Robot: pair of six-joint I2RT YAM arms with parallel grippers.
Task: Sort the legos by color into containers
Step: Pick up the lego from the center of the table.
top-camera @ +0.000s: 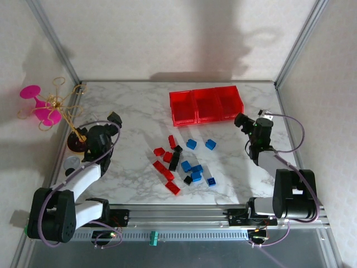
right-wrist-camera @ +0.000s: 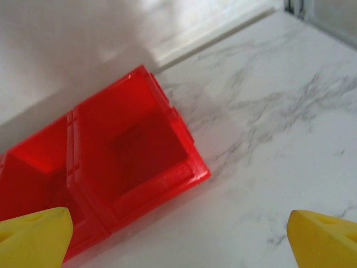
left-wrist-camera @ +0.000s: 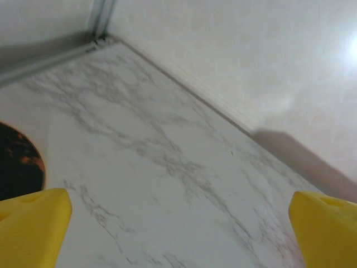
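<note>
Partly clipped: red bins (right-wrist-camera: 156,196), running off the right wrist view's edge. Left tool (left-wrist-camera: 178,229), right tool (right-wrist-camera: 178,237): both wide. Marble table (top-camera: 134,106); pale walls (top-camera: 167,39) behind the bins.

Bare marble bench (top-camera: 131,106) lies open across the upper left of the top view, from the red bins (top-camera: 207,118) over to the left edge. The bricks (top-camera: 184,163) crowd the middle of the frame, close together, with clear strips of bench on both sides of them and between them and the bins. At the left edge a black disc (top-camera: 74,144) with a wire stand (top-camera: 56,106) rising from it sits just beside the left arm. In the right wrist view a bin wall stands near the left of the wide-apart right fingers (right-wrist-camera: 33,234) — open bench to the right.
</note>
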